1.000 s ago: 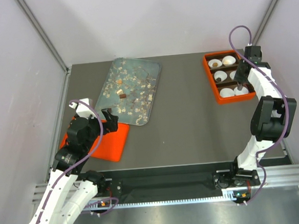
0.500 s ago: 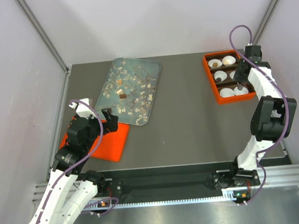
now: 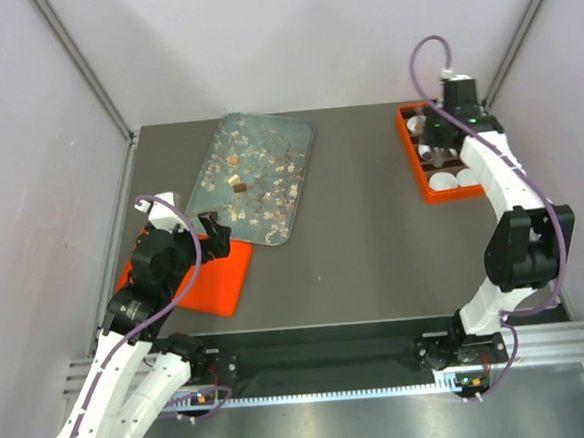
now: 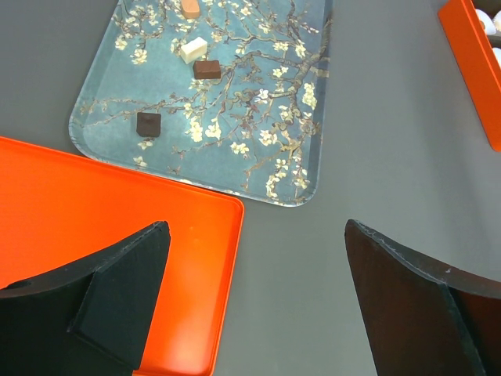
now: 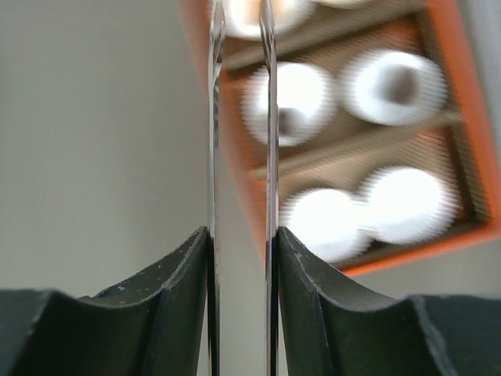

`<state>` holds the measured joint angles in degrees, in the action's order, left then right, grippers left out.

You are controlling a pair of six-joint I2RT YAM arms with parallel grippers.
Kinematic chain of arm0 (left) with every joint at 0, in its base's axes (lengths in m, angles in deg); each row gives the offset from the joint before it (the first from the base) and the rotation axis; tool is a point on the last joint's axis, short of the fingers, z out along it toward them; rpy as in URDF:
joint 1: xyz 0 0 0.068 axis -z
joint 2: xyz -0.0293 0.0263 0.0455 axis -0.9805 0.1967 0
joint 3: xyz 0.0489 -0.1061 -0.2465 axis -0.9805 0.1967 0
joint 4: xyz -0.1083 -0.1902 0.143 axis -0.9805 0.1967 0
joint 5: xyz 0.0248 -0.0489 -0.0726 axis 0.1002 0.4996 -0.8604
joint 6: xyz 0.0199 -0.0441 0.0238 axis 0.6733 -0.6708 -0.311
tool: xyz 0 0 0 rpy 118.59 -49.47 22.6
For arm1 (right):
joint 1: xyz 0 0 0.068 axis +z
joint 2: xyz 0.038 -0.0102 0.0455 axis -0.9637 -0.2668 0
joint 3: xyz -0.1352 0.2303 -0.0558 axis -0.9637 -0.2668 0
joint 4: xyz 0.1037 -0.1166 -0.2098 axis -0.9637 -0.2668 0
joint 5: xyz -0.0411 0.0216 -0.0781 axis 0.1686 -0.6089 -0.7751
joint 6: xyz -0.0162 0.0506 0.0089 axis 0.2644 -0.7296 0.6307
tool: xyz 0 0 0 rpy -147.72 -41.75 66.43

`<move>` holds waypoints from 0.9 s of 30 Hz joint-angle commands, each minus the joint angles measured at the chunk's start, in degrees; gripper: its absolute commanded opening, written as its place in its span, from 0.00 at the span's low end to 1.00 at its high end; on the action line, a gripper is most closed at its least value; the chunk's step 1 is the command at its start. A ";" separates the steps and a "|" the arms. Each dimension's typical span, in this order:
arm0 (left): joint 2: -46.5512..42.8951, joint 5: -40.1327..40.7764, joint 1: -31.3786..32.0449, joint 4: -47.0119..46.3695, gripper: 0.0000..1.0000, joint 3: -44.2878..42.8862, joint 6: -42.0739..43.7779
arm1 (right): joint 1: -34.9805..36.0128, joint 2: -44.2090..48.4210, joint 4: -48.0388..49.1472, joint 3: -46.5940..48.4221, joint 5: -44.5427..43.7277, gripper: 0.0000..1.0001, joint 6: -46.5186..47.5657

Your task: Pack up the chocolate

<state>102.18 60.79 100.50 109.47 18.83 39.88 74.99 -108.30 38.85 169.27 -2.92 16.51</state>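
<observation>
The chocolate (image 4: 207, 69) lies mostly as small loose lumps on a blue flowered tray (image 4: 309, 149) at the far left of centre of the grey table (image 4: 383, 141). In my left wrist view I make out four lumps, the cream and mid brown ones close together: one dark brown, one mid brown, one cream and one caramel at the far edge. The near left corner of the tray sits just beside a shallow orange lid (image 4: 94, 204), which lies at the near left. My left gripper (image 4: 256, 231) hangs above the right edge of that lid with its fingers spread wide and nothing between them. At the far right of the table stands an orange box (image 5: 423, 251) divided into rows, with white paper cups (image 5: 407, 200) in its compartments. My right wrist view is blurred there; two cups show a dark spot inside, which may be chocolate, though I cannot tell for sure. My right gripper (image 5: 241, 235) hovers over the left side of the box and pinches a pair of thin metal tongs (image 5: 268, 117). The two tong arms stand slightly apart, and I see nothing between them.
</observation>
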 commanded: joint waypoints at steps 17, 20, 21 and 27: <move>-1.92 1.09 0.13 -1.17 0.98 -0.22 0.71 | 39.07 -13.32 23.22 4.20 8.39 0.42 6.91; -2.27 1.35 0.13 -1.26 0.98 -0.13 0.71 | 41.10 -15.79 24.27 5.43 9.01 0.42 8.31; -2.27 1.35 0.13 -1.26 0.98 -0.13 0.71 | 41.71 -17.01 24.62 5.70 9.88 0.42 8.76; -2.27 1.26 0.13 -1.26 0.98 -0.05 0.79 | 41.89 -22.54 25.95 7.81 16.55 0.44 11.05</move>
<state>100.36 61.07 100.50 109.45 18.83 39.88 116.52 -128.74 59.76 172.92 9.10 25.48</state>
